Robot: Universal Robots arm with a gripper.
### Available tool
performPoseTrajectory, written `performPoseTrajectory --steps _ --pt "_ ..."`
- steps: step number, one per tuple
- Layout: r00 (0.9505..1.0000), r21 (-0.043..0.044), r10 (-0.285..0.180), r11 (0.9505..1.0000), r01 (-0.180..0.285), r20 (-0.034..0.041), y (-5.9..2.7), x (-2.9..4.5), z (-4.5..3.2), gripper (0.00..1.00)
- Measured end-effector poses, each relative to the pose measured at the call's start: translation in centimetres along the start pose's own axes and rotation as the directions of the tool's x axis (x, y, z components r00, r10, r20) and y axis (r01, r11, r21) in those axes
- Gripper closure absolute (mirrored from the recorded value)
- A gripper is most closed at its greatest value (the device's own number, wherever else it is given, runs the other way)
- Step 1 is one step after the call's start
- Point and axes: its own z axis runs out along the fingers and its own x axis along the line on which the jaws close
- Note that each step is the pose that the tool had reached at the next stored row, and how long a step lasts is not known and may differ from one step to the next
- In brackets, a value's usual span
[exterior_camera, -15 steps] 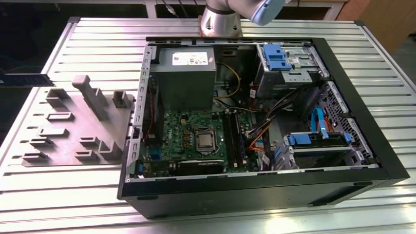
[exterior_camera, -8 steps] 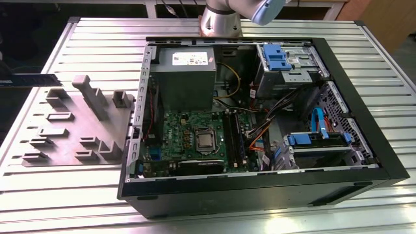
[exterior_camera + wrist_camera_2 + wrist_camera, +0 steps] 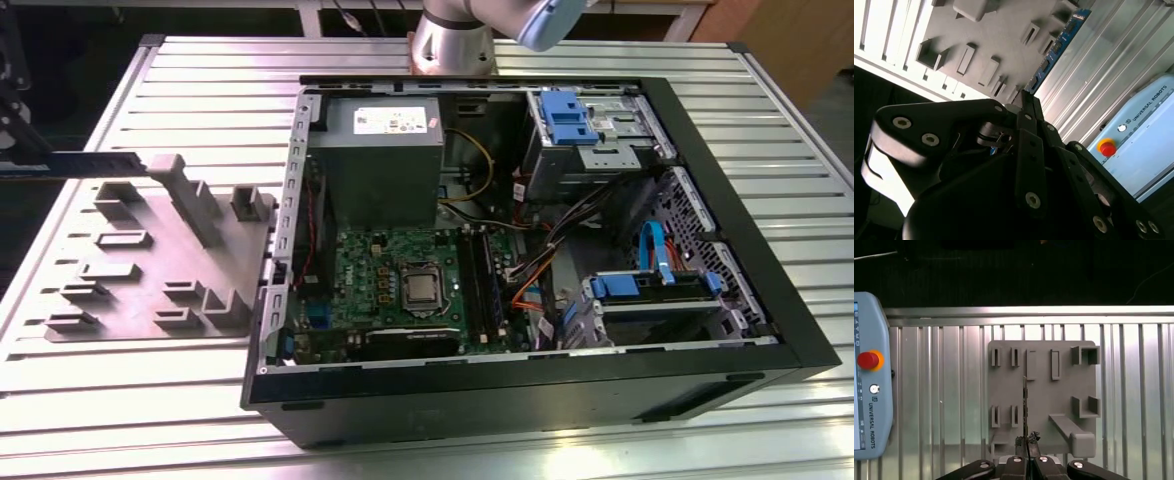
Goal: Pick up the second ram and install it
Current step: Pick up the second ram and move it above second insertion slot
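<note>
Slatted metal tabletop [image 3: 134, 400] carries an open PC case [image 3: 534, 405] lying on its side. A grey plate [image 3: 147, 265] of slots and upright blocks sits just beside it on the exterior view's left. Inside the case: PSU [image 3: 380, 160] at the end nearest the arm [image 3: 454, 40], then a green board [image 3: 380, 265] w/ a CPU [image 3: 420, 290] mid-board. Long black sockets [image 3: 483, 290] run just beside the CPU on the exterior view's right. Further that way are loose cables [image 3: 527, 275] and blue-tabbed drive bays [image 3: 587, 135]. A pendant [image 3: 869, 405] w/ a red button [image 3: 868, 360] lies on the slats near the plate, apart from it.

Tool [image 3: 1026, 441] is clamped on the ram [image 3: 1025, 405] in both wrist views. Its black fingers [image 3: 1029, 150] are closed on one end, and the stick juts straight out past the tips. The ram is over the plate, running between the slot rows in the first wrist view (whether its far end touches the plate, can't tell). Nearest upright there is a long angled block [image 3: 1066, 427], off to one side of the tool.

Ram's look: edge-on in the first wrist view, so just a thin dark line. In the second wrist view the ram [image 3: 1056, 49] shows a flat face, blue-green w/ a row of small black chips along it. It's long, thin and straight.
</note>
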Motion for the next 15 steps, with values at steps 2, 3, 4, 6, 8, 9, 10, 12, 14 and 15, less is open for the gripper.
performPoseTrajectory --steps 2,3,4,6,8,9,10,12,14,15 --pt "1.0000 -0.0001 0.000 1.0000 0.000 0.0000 -0.59 -0.02 0.01 0.89" --pt "1.0000 -0.0001 0.000 1.0000 0.000 0.0000 -0.90 -0.03 0.02 0.89" --pt "1.0000 -0.0001 0.000 1.0000 0.000 -0.0001 -1.21 -0.04 0.03 0.89" --pt "1.0000 -0.0001 0.000 1.0000 0.000 0.0000 -1.80 -0.06 0.05 0.89" --pt "1.0000 -0.0001 0.000 1.0000 0.000 0.0000 -2.50 -0.08 0.07 0.89" --pt "1.0000 0.0000 0.000 1.0000 0.000 0.0000 -2.87 -0.09 0.08 0.89" --pt "1.0000 -0.0001 0.000 1.0000 0.000 0.0000 -3.23 -0.10 0.08 0.89" --pt "1.0000 -0.0001 0.000 1.0000 0.000 0.0000 -3.98 -0.12 0.09 0.89" --pt "1.0000 -0.0001 0.000 1.0000 0.000 0.0000 -4.64 -0.14 0.11 0.89" --pt "1.0000 -0.0001 0.000 1.0000 0.000 0.0000 -4.89 -0.15 0.12 0.89"
